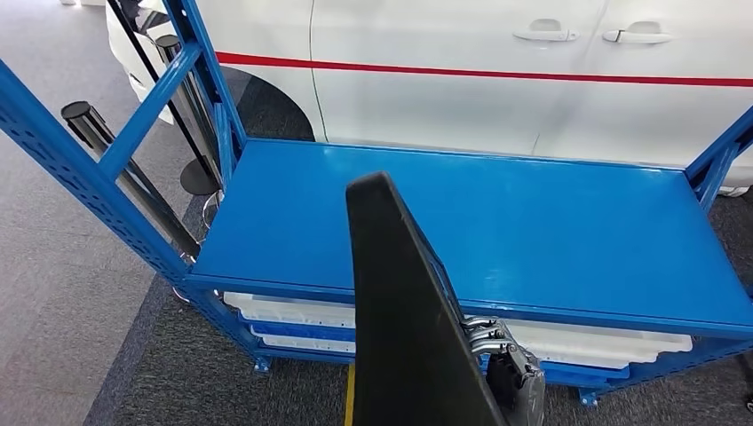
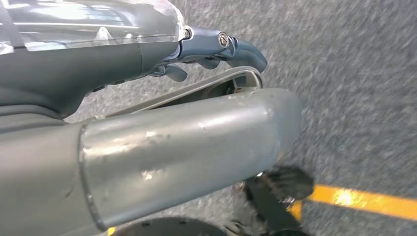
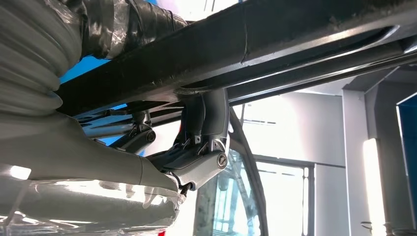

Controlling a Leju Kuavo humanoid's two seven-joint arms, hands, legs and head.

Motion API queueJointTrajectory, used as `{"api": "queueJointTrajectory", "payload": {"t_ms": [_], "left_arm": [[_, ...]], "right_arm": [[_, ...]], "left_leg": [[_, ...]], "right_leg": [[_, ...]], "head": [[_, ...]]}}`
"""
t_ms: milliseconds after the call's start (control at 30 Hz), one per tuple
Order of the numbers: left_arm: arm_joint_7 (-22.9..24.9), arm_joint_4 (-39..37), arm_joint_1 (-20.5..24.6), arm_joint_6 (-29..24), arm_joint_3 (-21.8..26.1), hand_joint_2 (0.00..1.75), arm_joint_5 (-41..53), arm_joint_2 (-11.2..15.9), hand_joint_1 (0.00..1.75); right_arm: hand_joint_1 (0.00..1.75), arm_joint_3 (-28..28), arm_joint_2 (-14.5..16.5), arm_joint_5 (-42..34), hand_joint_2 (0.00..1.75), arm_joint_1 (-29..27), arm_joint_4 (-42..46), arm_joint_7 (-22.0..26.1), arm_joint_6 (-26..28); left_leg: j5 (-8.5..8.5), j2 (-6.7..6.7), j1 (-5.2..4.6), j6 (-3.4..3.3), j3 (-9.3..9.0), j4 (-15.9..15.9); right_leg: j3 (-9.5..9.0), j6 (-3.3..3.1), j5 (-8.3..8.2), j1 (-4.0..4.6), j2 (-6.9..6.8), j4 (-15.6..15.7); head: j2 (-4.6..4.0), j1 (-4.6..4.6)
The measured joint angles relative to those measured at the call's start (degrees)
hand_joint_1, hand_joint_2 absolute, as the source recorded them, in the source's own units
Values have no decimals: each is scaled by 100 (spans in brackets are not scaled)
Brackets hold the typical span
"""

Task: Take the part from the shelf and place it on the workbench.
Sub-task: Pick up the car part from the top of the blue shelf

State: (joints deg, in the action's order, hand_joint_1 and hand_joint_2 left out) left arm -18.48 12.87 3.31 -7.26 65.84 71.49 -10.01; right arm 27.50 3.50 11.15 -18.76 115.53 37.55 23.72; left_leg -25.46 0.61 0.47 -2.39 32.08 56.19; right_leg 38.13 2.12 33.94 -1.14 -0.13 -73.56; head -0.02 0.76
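A long black part [image 1: 400, 302] rises tilted from the bottom middle of the head view, its rounded tip seen against the back of the blue workbench top [image 1: 550, 222]. My right hand [image 1: 508, 359] grips the part's lower right edge, just in front of the bench. In the right wrist view the fingers [image 3: 204, 130] wrap around the dark part [image 3: 305, 39], which runs across above them. My left hand [image 2: 216, 49] hangs over grey carpet with nothing in it, its thick thumb [image 2: 192, 147] in front.
White trays [image 1: 293, 312] lie on the bench's lower shelves. Blue uprights [image 1: 80, 169] frame its left end and another [image 1: 721, 155] its right. A white car [image 1: 462, 71] stands close behind. Black-topped stanchion posts [image 1: 82, 115] stand at the left. A yellow floor line [image 2: 364, 200] crosses the carpet.
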Motion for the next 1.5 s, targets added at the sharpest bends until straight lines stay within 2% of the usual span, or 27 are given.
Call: {"api": "queueJointTrajectory", "payload": {"t_ms": [67,133,167,267,333,400,433,467,533,600,667,733,800,833,900,933,967,1033,1067,1100,1167,1200,1300,1367,1433,1467,1500], "left_arm": [[8,0,1,3,10,0,7,-8,0],[11,0,3,4,16,0,11,-13,0],[12,0,3,4,19,0,12,-13,0],[13,0,-10,6,22,0,11,-12,0],[14,0,-20,11,23,0,11,-9,0],[16,0,-18,23,23,0,11,-9,0],[18,0,-17,28,24,0,11,-10,0],[15,0,-16,33,24,0,13,-12,0],[-11,0,-14,39,23,0,32,-13,0],[-45,3,-5,40,23,0,56,-10,0],[-61,8,7,36,23,0,63,-11,0],[-65,9,6,34,23,0,66,-23,0],[-64,9,0,36,23,0,65,-42,0],[-64,9,-4,37,25,0,63,-48,0],[-64,9,-8,37,27,0,60,-55,0],[-64,9,-9,38,27,0,58,-57,0],[-64,9,-8,39,27,0,59,-60,0],[-64,9,-7,43,27,0,62,-70,0],[-65,9,-7,43,27,0,65,-78,0],[-66,9,-7,40,27,0,69,-84,0],[-70,10,-16,33,27,0,80,-92,0],[-72,11,-22,29,28,0,86,-94,0],[-73,12,-29,26,35,0,96,-96,0],[-73,13,-30,26,49,0,93,-96,0],[-73,13,-31,26,62,0,90,-96,0],[-73,12,-32,26,65,0,90,-96,0],[-73,12,-32,27,66,0,90,-96,0]], "right_arm": [[175,-7,-1,0,175,-24,-11,33,-20],[175,-16,0,-2,175,-41,-17,57,-26],[175,-25,0,-4,175,-52,-19,68,-27],[175,-54,1,-9,175,-91,-21,84,-26],[175,-70,4,-11,175,-113,-20,85,-22],[175,-85,8,-24,175,-149,-19,87,-17],[175,-94,8,-37,175,-168,-19,90,-16],[175,-104,8,-55,175,-185,-19,95,-16],[175,-130,9,-102,175,-219,-18,114,-19],[175,-160,11,-148,175,-255,-8,147,-24],[175,-198,19,-187,175,-299,17,178,-43],[175,-238,28,-218,175,-343,43,192,-72],[175,-280,31,-227,175,-387,59,192,-86],[175,-305,31,-222,175,-416,65,192,-81],[175,-366,32,-204,175,-464,67,192,-68],[175,-390,32,-196,175,-479,67,192,-62],[175,-412,32,-191,175,-490,67,192,-62],[175,-444,32,-189,175,-508,67,191,-68],[175,-458,33,-201,175,-514,67,188,-84],[175,-471,35,-225,175,-519,67,184,-113],[175,-499,43,-336,175,-524,68,182,-223],[175,-517,49,-407,175,-530,68,184,-289],[175,-590,71,-568,175,-573,69,192,-444],[175,-640,104,-610,175,-601,69,192,-510],[175,-683,134,-632,175,-623,68,192,-547],[175,-702,140,-635,175,-634,67,192,-557],[175,-718,145,-638,175,-644,67,192,-565]], "left_leg": [[53,0,25,52,162,108],[87,-7,25,117,281,229],[111,-11,18,154,313,265],[139,-24,34,274,370,307],[-226,-31,60,328,486,587],[-809,-32,67,356,655,1243],[-979,-31,68,363,706,1583],[-1007,-31,67,359,696,1810],[-739,-33,57,311,398,1697],[-545,-37,11,203,-243,894],[-616,-39,-44,129,-745,119],[-613,-40,-70,101,-827,-143],[-467,-14,-51,50,-739,-198],[-387,1,-36,18,-673,-221],[-266,20,-32,-32,-500,-196],[-214,26,-36,-36,-403,-163],[-165,30,-37,-33,-303,-120],[-91,34,-30,-7,-92,-9],[-65,35,-27,12,11,59],[-47,38,-34,36,103,127],[-12,55,-47,93,211,227],[13,73,-49,130,230,247],[-30,83,-17,253,283,329],[-401,29,5,314,456,773],[-818,4,14,347,699,1513],[-895,2,15,350,755,1758],[-861,-2,15,340,717,1805]], "right_leg": [[-515,44,-261,-47,2,608],[-977,22,-276,-42,22,1308],[-1062,-16,-227,-30,35,1467],[-975,-199,-300,-9,34,1499],[-847,-318,-418,-15,9,1514],[-694,-370,-542,2,-6,1505],[-609,-375,-604,17,-12,1497],[-522,-376,-665,32,-17,1487],[-357,-370,-779,64,-23,1464],[-250,-350,-885,88,-20,1447],[-201,-294,-991,91,-34,1451],[-181,-217,-1108,77,-54,1498],[-131,-156,-1015,64,-38,1451],[-73,-133,-797,61,-24,1288],[90,-99,-193,43,-7,654],[152,-81,2,37,-4,293],[161,-63,43,31,-4,30],[-70,-37,-217,15,-6,16],[-327,-29,-365,2,-14,297],[-623,-28,-399,4,-34,696],[-1042,-87,-261,24,-76,1372],[-1104,-132,-183,45,-79,1523],[-1037,-310,-265,50,-21,1577],[-968,-401,-350,43,18,1591],[-887,-426,-411,54,78,1580],[-851,-425,-435,62,121,1569],[-820,-420,-453,70,171,1555]], "head": [[0,0],[0,-2],[0,-3],[0,-3],[0,-4],[0,-4],[0,-4],[0,-4],[0,-5],[0,-5],[0,-5],[0,-4],[0,-2],[0,-1],[0,-1],[0,-2],[0,-1],[0,-2],[0,-2],[0,-3],[0,-4],[1,-5],[1,1],[0,2],[0,3],[0,3],[0,3]]}}
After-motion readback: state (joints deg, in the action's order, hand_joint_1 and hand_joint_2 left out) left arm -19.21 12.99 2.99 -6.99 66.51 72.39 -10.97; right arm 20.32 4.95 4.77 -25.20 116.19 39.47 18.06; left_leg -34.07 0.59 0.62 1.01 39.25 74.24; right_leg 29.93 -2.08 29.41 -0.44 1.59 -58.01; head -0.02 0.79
